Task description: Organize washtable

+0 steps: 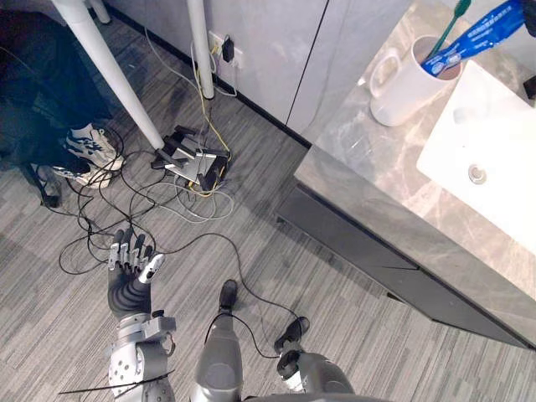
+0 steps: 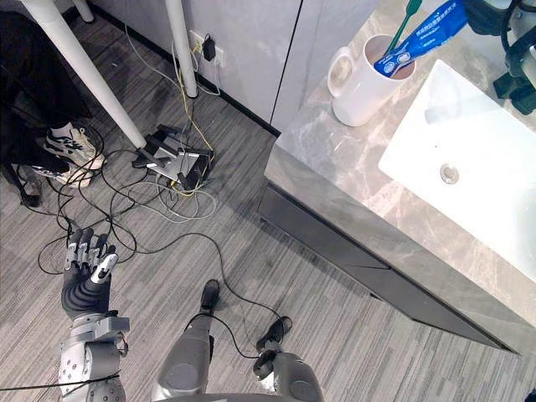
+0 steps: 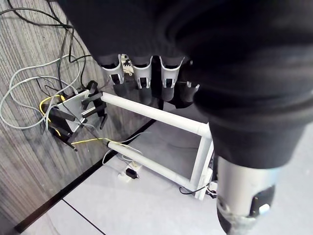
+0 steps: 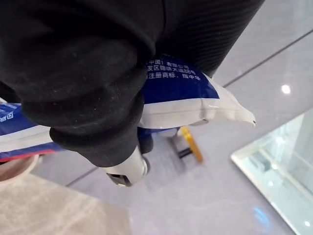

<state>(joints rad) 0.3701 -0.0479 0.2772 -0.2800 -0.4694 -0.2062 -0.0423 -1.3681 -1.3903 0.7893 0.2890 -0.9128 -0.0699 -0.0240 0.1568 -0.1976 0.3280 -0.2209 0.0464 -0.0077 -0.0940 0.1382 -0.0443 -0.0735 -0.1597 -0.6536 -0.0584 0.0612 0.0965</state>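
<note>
So the right hand (image 2: 487, 15) is up over the bench (image 2: 335, 159), fingers wrapped tight around a blue and white toothpaste tube (image 2: 423, 32). It grips the tube near the flat crimped tail, which makes sense: the long end is free to point down and away from the hand into the white mug (image 2: 360, 79). The tube is tilted, with its lower end right at the mug's mouth, maybe just inside. I can't tell if it's touching the rim.

A green toothbrush (image 2: 406, 21) already stands in the mug and leans toward the hand, just beside the tube. My guess is the mug is the home for both, so this looks like the drop-in step. The tricky bit is slipping the tube past the brush without tipping the mug.

The white sink (image 2: 469, 159) sits directly below the hand, so a slip probably lands the tube in the basin.

The left hand (image 1: 130, 266) hangs low over the floor, well apart from everything, fingers straight and spread, holding nothing. It seems parked out of the way.
</note>
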